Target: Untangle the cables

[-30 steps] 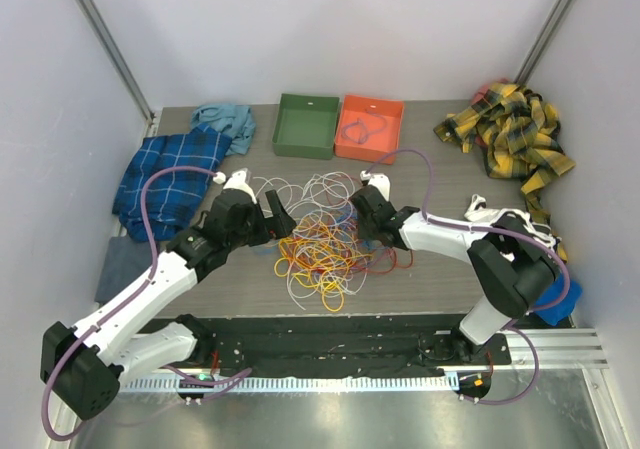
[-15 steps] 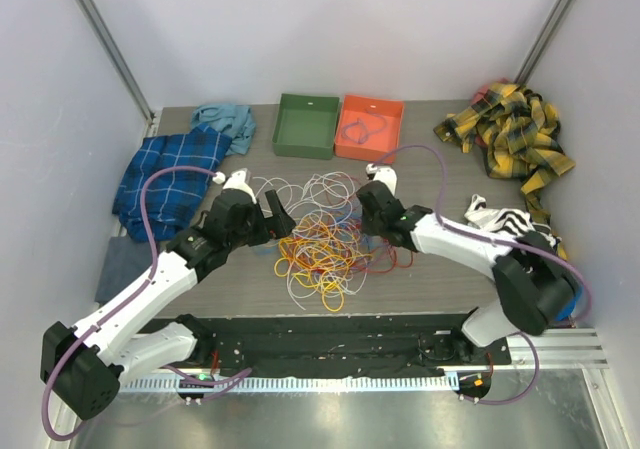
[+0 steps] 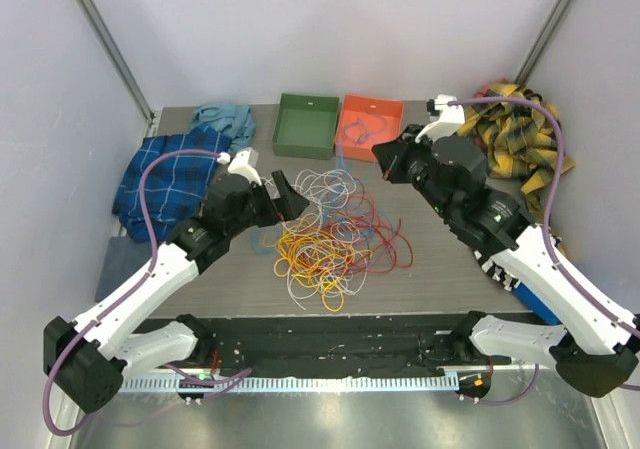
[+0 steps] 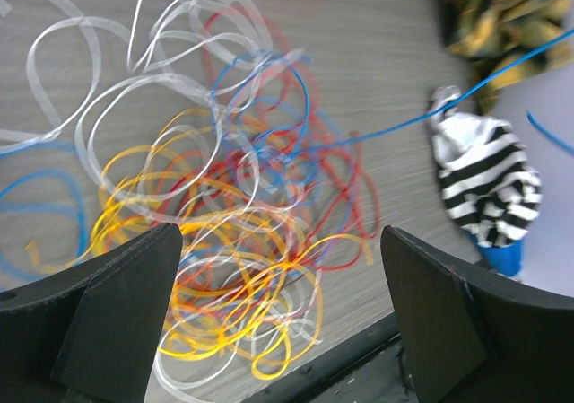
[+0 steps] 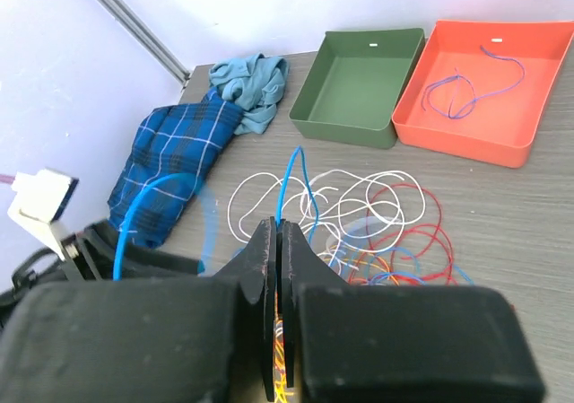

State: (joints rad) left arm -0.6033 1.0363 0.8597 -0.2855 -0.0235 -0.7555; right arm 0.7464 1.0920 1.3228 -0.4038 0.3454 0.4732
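Since a second ago the right end effector (image 3: pixel 382 159) has lifted toward the orange tray (image 3: pixel 399 119), clenched on one blue cable (image 5: pixel 285 188) trailing back to the cables (image 3: pixel 335 239) heaped on the desk (image 3: pixel 430 259); the released left end effector (image 3: pixel 283 195) hovers nearer them.

Nothing readable showed up anywhere. At twelve o'clock, tiny white stickers (image 5: pixel 372 41) sat in the green tray (image 5: pixel 350 93) and the orange tray (image 5: pixel 543 80), both illegible.

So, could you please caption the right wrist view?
Right claw shut on a blue cable above the tangle; green tray and orange tray beyond.
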